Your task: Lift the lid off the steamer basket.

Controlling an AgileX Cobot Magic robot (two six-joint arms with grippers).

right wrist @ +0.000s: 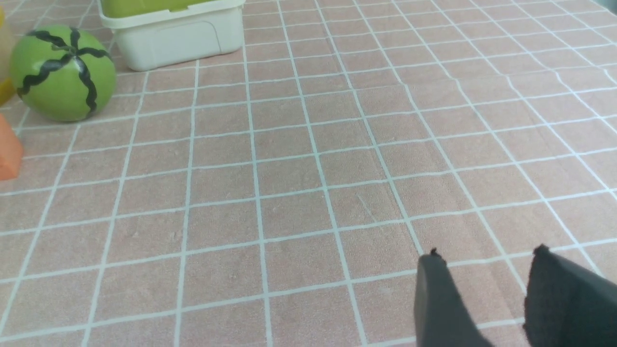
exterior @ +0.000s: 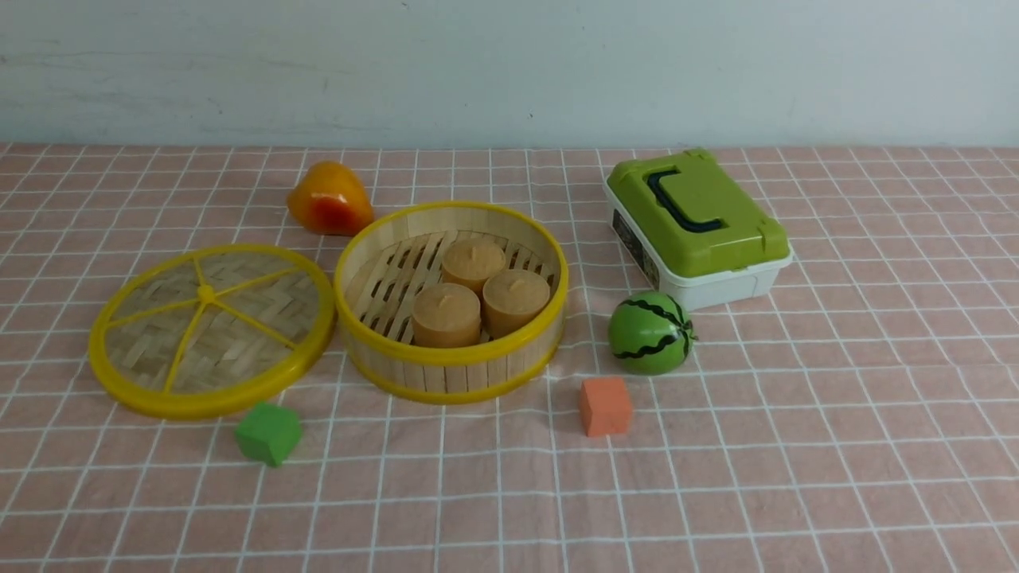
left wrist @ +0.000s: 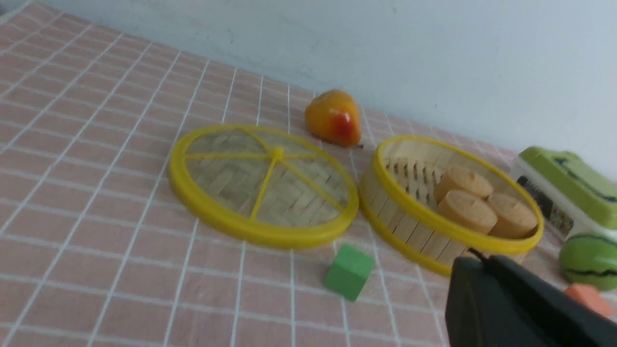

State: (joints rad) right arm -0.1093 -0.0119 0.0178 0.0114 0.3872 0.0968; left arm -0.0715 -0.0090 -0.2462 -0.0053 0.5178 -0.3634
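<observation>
One lid (exterior: pixel 211 330), one steamer basket (exterior: pixel 450 362) (three cakes (exterior: pixel 478 294) inside).

Pink cloth (right wrist: pixel 308 183) with a white grid, covering the whole surface. Toy watermelon (right wrist: pixel 62 73), green with black wavy stripes, standing near a white box (right wrist: pixel 176 34) with a green top edge, the two apart. Orange block (right wrist: pixel 8 152), cut off at the frame edge, just beside the watermelon. Right gripper (right wrist: pixel 487 270): two dark fingers (right wrist: pixel 443 303), parted, cloth showing between them, nothing held.
</observation>
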